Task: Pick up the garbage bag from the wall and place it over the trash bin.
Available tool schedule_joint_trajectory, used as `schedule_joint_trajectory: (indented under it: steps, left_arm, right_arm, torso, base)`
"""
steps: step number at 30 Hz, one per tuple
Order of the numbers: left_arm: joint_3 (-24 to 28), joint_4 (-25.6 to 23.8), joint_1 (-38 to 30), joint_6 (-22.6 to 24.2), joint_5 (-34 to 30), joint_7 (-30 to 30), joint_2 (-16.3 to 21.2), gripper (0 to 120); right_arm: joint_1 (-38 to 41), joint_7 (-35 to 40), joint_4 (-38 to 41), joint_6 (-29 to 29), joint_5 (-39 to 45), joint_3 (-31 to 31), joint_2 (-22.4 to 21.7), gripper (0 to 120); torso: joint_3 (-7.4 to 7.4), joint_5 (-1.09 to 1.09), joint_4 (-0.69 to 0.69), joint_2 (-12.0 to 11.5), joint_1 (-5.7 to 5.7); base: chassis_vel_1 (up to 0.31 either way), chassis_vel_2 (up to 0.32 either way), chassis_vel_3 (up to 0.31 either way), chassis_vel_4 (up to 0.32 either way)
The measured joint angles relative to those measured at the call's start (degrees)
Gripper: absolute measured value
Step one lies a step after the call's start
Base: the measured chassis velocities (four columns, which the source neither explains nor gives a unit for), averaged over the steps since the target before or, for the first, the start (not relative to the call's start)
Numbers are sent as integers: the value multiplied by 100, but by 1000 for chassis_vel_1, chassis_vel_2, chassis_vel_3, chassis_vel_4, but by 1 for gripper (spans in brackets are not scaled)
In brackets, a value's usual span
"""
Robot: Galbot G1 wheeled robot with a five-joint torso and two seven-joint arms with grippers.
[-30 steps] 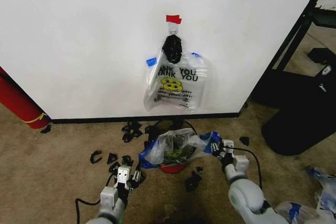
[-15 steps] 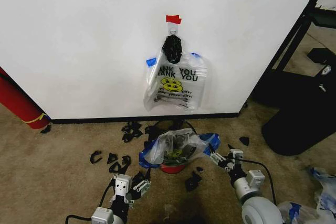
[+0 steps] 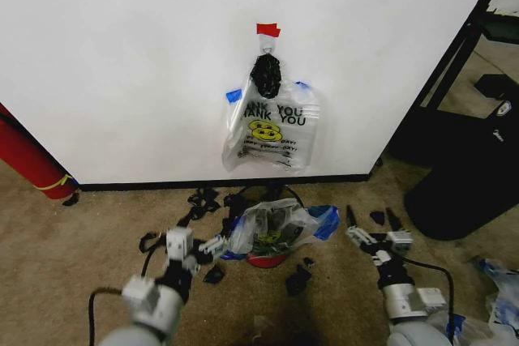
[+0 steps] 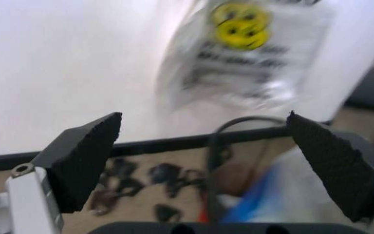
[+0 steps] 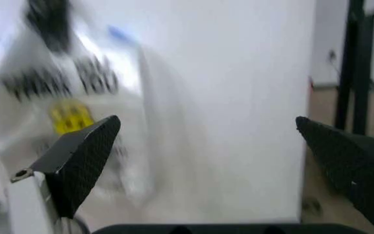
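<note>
Garbage bag (image 3: 272,228) draped over trash bin (image 3: 268,258) below the wall (image 3: 122,54); left tool (image 3: 212,242), spread, lifted away from bin; right tool (image 3: 375,231), spread, withdrawn from bin since half-second prior: placement judged complete.

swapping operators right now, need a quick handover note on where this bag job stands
Left tool: open, empty, raised beside the bin's left side.
Right tool: open, empty, off to the bin's right, clear of the bag.
Bag: draped over the bin below the wall; a blue handle hangs out on the right.
Bundle of like bags hangs on the wall.
Done: bag is off the wall, on the bin, released.
Left: check that it sits properly around the rim; can't tell from here.
</note>
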Motion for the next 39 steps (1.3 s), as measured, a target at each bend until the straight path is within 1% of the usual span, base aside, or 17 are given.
schedule_joint_trajectory:
  steps: [1, 5, 8, 10, 11, 13, 14, 16, 17, 18, 22, 25, 26, 29, 32, 34, 39]
  left_arm:
    - [-1, 151, -121, 37, -29, 20, 21, 100]
    - [152, 541, -623, 149, -148, 85, 68, 100]
    - [552, 1204, -1577, 341, -536, 381, 27, 100]
    - [651, 1296, -1742, 374, -599, 430, 19, 100]
    - [888, 1506, -2146, 457, -749, 526, 2, 100]
    - [1224, 1797, -2797, 621, -863, 628, -14, 100]
    - [1397, 1919, -3076, 765, -868, 645, -21, 100]
    - [1584, 2050, -3384, 1003, -871, 688, -40, 100]
    - [1746, 2187, -3712, 1281, -961, 766, -71, 100]
    - [1746, 2187, -3712, 1281, -961, 766, -71, 100]
    - [2114, 2614, -4546, 2079, -1603, 942, -150, 100]
    - [2291, 2947, -4973, 2490, -2102, 1122, -180, 100]
    - [2291, 2947, -4973, 2490, -2102, 1122, -180, 100]
    - [2404, 3211, -5271, 2844, -2473, 1552, -215, 97]
    - [2672, 3615, -5563, 2993, -2298, 1933, -323, 94]
    - [2756, 3763, -5634, 3020, -2198, 1992, -376, 94]
    - [2972, 4220, -5709, 3144, -1800, 2143, -648, 81]
  right_arm:
    - [5, -57, 36, 123, -7, 43, 10, 100]
    - [-227, -119, 195, 327, -88, 214, 107, 100]
    - [-1060, -135, 805, 367, -141, 528, 473, 100]
    - [-1166, -133, 906, 360, -147, 560, 529, 100]
    - [-1443, -129, 1198, 313, -160, 635, 696, 100]
    - [-1733, -112, 1523, 320, -212, 687, 878, 100]
    - [-1814, -66, 1620, 341, -265, 706, 965, 100]
    - [-1882, 44, 1723, 379, -347, 738, 1065, 100]
    - [-1923, 119, 1808, 396, -386, 765, 1124, 100]
    - [-1923, 119, 1808, 396, -386, 765, 1124, 100]
    - [-2034, 282, 2049, 335, -427, 788, 1096, 100]
    - [-1981, 389, 2153, 188, -464, 807, 1051, 100]
    - [-1981, 389, 2153, 188, -464, 807, 1051, 100]
    - [-1866, 512, 2177, 83, -568, 739, 1054, 100]
    - [-1808, 612, 2200, -35, -680, 642, 987, 100]
    - [-1794, 639, 2226, -83, -719, 627, 950, 100]
    - [-1748, 791, 2299, -210, -797, 637, 893, 100]
  torso:
    - [0, 1, 13, 0, 0]
    - [0, -6, 2, -1, 0]
    - [-1, -5, -6, 0, -1]
    - [-1, -2, -5, 0, 0]
    - [0, -4, -1, 0, 0]
    - [0, -5, -5, 0, 0]
    - [0, 0, -4, 0, 0]
    - [0, -4, -5, 0, 0]
    - [0, -4, -2, 0, 0]
    - [0, -4, -2, 0, 0]
    - [0, -4, -3, 0, 0]
    - [0, -3, -2, -1, 0]
    - [0, -3, -2, -1, 0]
    - [0, 0, 0, 0, 0]
    - [0, -1, -2, 0, -1]
    - [0, -1, -2, 0, 0]
    - [0, -3, -2, 0, -1]
  base:
    - [0, 0, 0, 0]
    - [0, 0, 0, 0]
    - [0, 0, 0, 0]
    - [0, 0, 0, 0]
    - [0, 0, 0, 0]
    - [0, 0, 0, 0]
    - [0, 0, 0, 0]
    - [0, 0, 0, 0]
    - [0, 0, 0, 0]
    - [0, 0, 0, 0]
    - [0, 0, 0, 0]
    - [0, 0, 0, 0]
    - [0, 0, 0, 0]
    - [0, 0, 0, 0]
    - [0, 0, 0, 0]
    - [0, 0, 0, 0]
    - [0, 0, 0, 0]
